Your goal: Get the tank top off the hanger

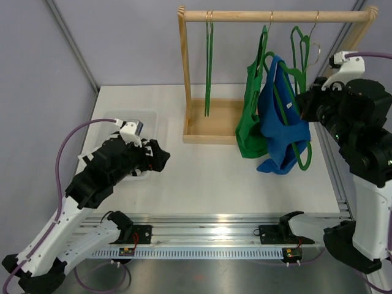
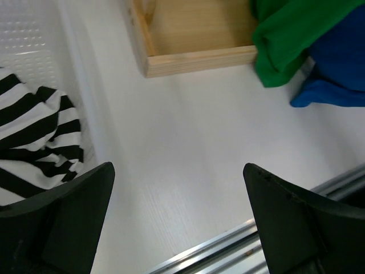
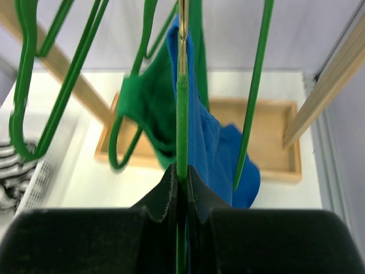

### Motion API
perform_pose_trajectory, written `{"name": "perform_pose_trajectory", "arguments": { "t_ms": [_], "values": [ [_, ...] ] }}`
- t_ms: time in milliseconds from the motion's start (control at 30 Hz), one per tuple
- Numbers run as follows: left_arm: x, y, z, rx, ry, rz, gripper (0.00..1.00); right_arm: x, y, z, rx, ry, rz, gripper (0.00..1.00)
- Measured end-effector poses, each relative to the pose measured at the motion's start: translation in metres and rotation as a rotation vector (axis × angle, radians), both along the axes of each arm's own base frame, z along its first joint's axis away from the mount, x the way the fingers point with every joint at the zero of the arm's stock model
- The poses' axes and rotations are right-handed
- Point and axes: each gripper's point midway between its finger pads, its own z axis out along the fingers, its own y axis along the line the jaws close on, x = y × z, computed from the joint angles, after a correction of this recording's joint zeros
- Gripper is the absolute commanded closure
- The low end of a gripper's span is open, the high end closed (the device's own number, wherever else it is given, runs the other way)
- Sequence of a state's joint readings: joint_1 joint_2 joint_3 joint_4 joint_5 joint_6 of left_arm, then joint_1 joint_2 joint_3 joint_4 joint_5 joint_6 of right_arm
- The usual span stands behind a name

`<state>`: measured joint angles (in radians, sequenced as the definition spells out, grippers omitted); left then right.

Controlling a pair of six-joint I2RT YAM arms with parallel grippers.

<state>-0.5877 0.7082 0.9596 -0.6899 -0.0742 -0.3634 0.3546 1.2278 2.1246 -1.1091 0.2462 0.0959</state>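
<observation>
A blue tank top (image 1: pixel 282 128) hangs on a slanted green hanger (image 1: pixel 304 150) at the right of the wooden rack (image 1: pixel 275 16), its hem hanging above the table. My right gripper (image 1: pixel 301 101) is shut on that hanger's wire. In the right wrist view the jaws of the right gripper (image 3: pixel 181 171) pinch the green hanger (image 3: pixel 182 114), with the blue tank top (image 3: pixel 214 142) just behind it. A green tank top (image 1: pixel 250 122) hangs beside the blue one on another hanger. My left gripper (image 1: pixel 162 156) stands open and holds nothing, well above the table, far to the left.
A white basket (image 1: pixel 153 116) with a black-and-white striped garment (image 2: pixel 34 137) sits under the left arm. The rack's wooden tray base (image 2: pixel 194 57) lies ahead of the left gripper (image 2: pixel 178 171). An empty green hanger (image 1: pixel 209 67) hangs at the rack's left, another (image 1: pixel 300 43) at its right.
</observation>
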Motion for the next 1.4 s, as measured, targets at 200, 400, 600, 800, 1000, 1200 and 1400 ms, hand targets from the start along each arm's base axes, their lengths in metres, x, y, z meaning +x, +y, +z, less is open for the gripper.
{"name": "perform_pose_trajectory", "arguments": {
  "t_ms": [200,400,600,800,1000,1200,1400],
  "values": [
    [-0.018,-0.058,0.035,-0.115,-0.089,-0.185,0.01,-0.064,0.002,-0.043,0.03,0.101,0.117,1.0],
    [-0.044,-0.134,0.064,-0.142,-0.16,-0.35,0.01,-0.129,0.004,-0.066,0.063,0.147,0.245,1.0],
    [-0.038,-0.185,0.092,-0.164,-0.207,-0.356,0.01,-0.184,0.02,-0.082,0.116,0.147,0.443,1.0],
    [-0.024,-0.217,0.109,-0.178,-0.244,-0.359,0.07,-0.2,0.037,-0.1,0.137,0.208,0.574,1.0],
    [-0.024,-0.23,0.106,-0.172,-0.253,-0.396,0.25,-0.206,0.044,-0.101,0.149,0.218,0.626,1.0],
    [-0.027,-0.239,0.105,-0.18,-0.255,-0.421,0.31,-0.205,0.043,-0.101,0.147,0.217,0.615,1.0],
    [-0.028,-0.241,0.103,-0.182,-0.255,-0.425,0.18,-0.195,0.041,-0.101,0.138,0.223,0.584,1.0]
  ]
}}
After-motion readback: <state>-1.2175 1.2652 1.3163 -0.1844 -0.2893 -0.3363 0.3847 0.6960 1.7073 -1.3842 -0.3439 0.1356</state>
